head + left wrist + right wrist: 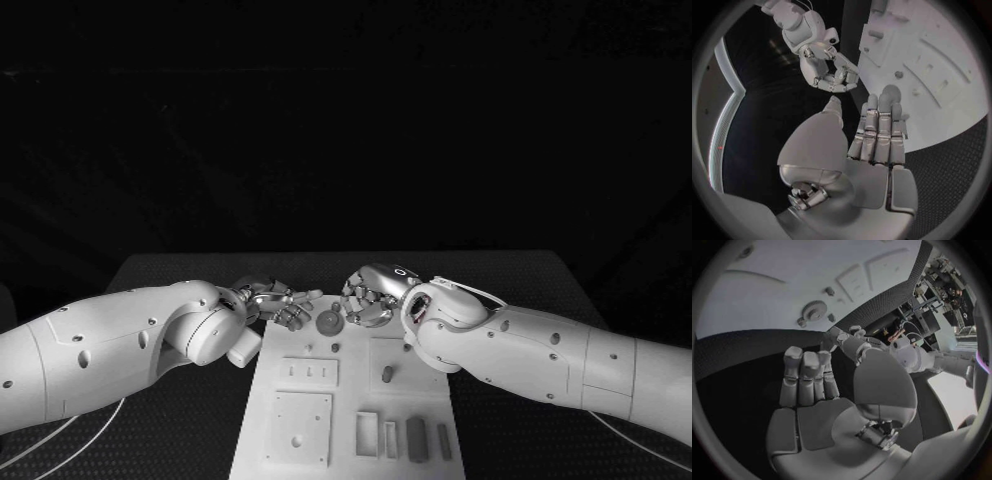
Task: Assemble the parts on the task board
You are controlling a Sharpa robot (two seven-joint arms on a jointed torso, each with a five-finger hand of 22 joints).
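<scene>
Task board low in the middle of the head view, white on the black table. Left hand at the board's far end, left of center, fingers loosely bent, nothing in them. Right hand just across, right of center, fingers curled inward, contents impossible to tell. Between the two, a round gear part lying on the board's top edge. Lower down, rectangular recesses and small upright parts near the bottom.
</scene>
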